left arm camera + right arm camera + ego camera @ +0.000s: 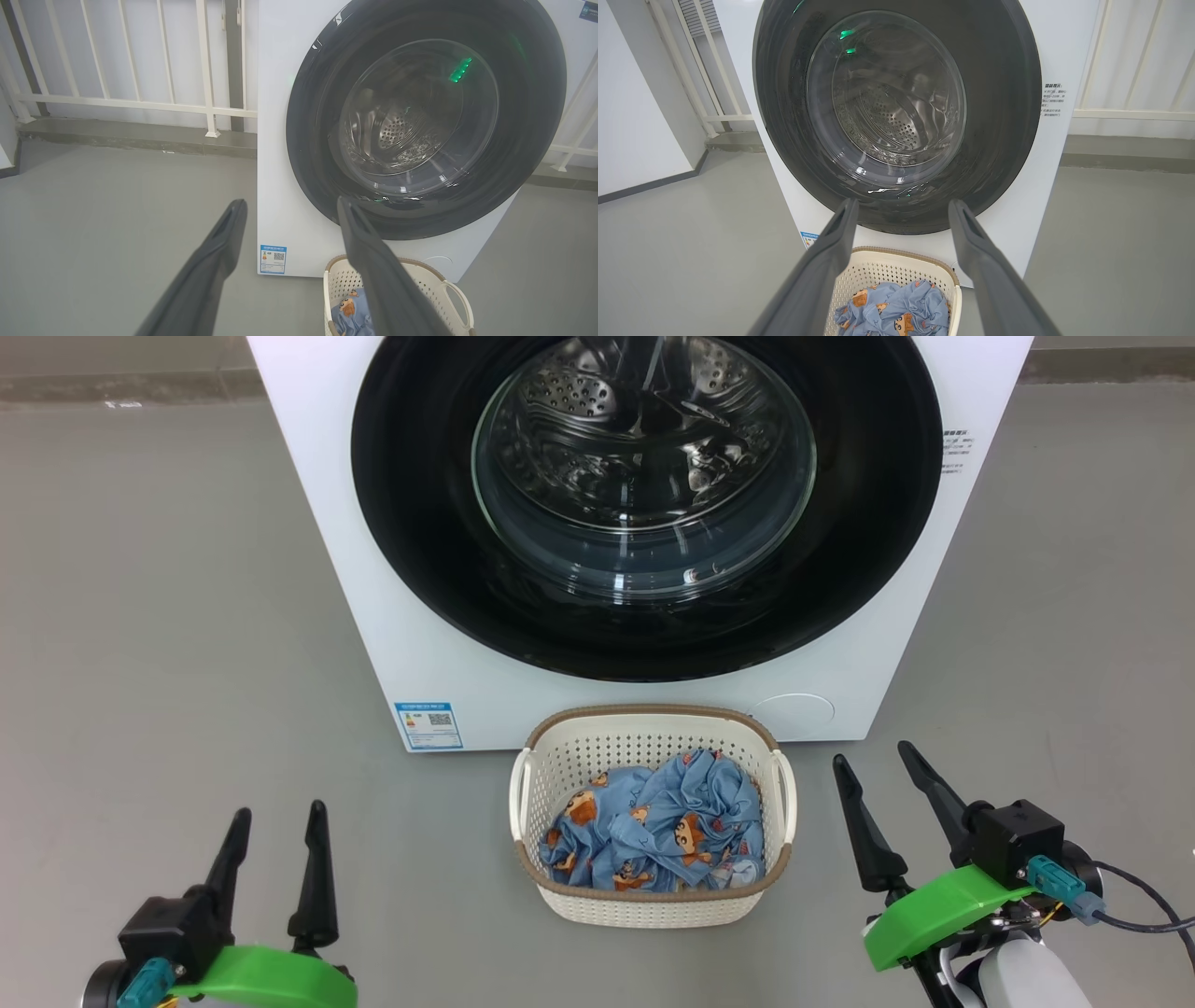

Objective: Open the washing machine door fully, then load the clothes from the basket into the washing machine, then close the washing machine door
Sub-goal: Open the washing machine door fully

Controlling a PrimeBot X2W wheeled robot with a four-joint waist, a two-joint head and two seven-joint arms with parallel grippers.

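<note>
Left end effector (280, 810) and right end effector (872, 754) gaping wide, empty. Washing machine door (420, 569) shut; rigid, glossy, likely slippery, so hook its edge. Clothes (663, 831) in basket (653, 714) below: soft, light, pinch top fold.

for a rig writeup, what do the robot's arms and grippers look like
The left gripper and right gripper match: two long tapering dark fingers, a black block, a bright green curved cover, a teal connector. A black cable leaves the right one's connector; its forearm is pale white.

clothes (653, 831) in basket (644, 907) | basket before washing machine (485, 695) (just beside it)
</note>
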